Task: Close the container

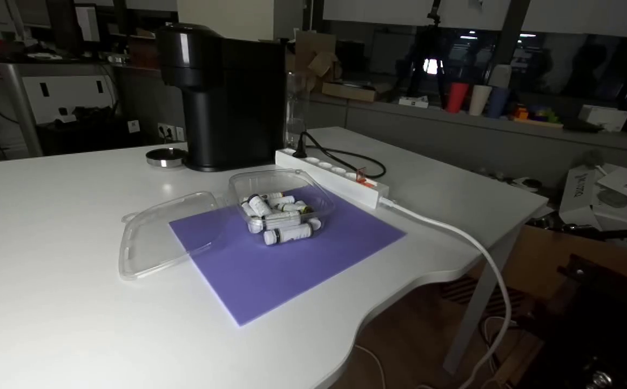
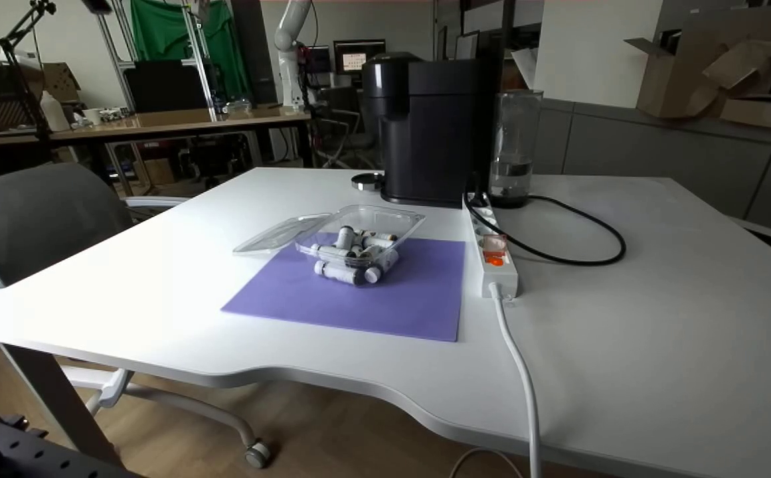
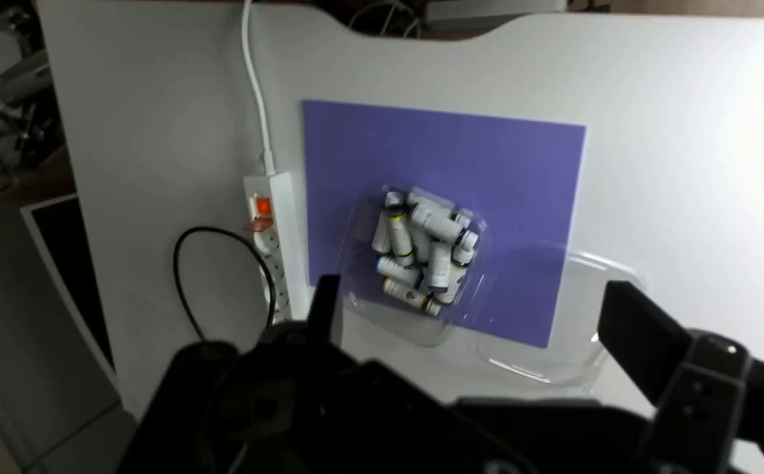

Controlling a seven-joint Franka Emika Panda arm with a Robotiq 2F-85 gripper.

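Observation:
The container is a shallow see-through box, open at the top. Its clear wall shows in both exterior views (image 1: 321, 201) (image 2: 406, 224) and in the wrist view (image 3: 411, 326). Several small white bottles (image 1: 288, 234) lie in it. Its see-through lid (image 1: 167, 232) lies open beside it, partly over the mat; it also shows in an exterior view (image 2: 282, 236) and in the wrist view (image 3: 569, 336). Whether the lid is hinged to the box is hard to tell. My gripper (image 3: 472, 287) is wide open and empty above the table. The exterior views do not show it.
A purple mat (image 1: 286, 275) lies under the box. A tall black machine (image 1: 232, 102) stands behind, with a round metal dish (image 1: 166, 157) beside it. A white power strip (image 2: 499, 275) with white and black cables runs alongside the mat. The table's front edge curves inward.

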